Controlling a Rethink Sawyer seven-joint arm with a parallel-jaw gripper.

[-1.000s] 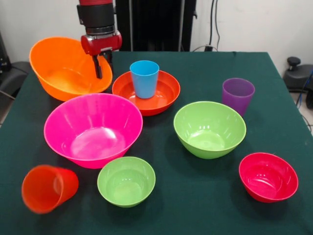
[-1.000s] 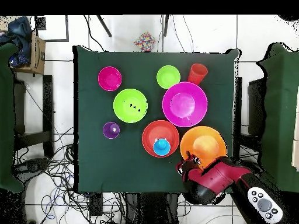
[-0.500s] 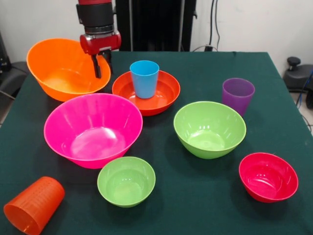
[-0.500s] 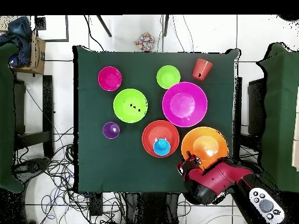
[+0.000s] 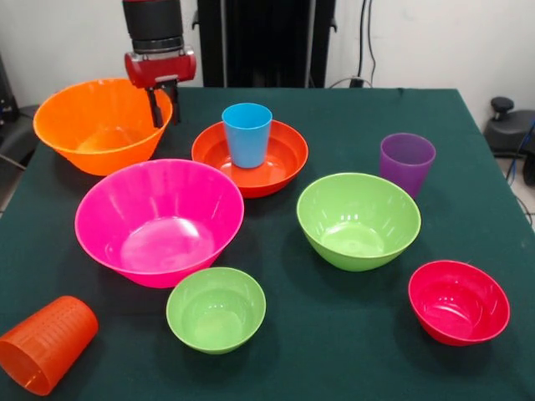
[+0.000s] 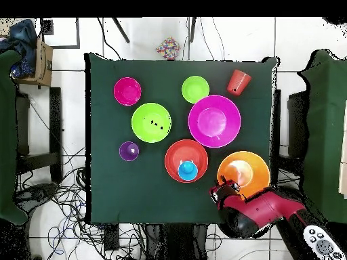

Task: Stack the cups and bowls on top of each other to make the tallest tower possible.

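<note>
At the far left corner of the tabletop, as the front view gives it, the gripper is pinching the right-hand rim of the large orange bowl, one finger inside the wall and one outside, jaws pressed onto the plastic. Judging the step as carrying this bowl toward a stack: the rim grip sits off-centre, so the bowl is likely to tilt; lifting slowly and lowering level over its target looks wise. Nothing is lying in it. Just beside it, the shallow red-orange bowl is holding the blue cup, upright and mouth up, the only nesting so far, so the tower is barely started. Nearer the camera, the large pink bowl, medium lime green bowl, small lime green bowl and small crimson bowl are all sitting empty and apart. Off right, the purple cup is standing alone; the orange cup is lying on its side at the near left corner.
</note>
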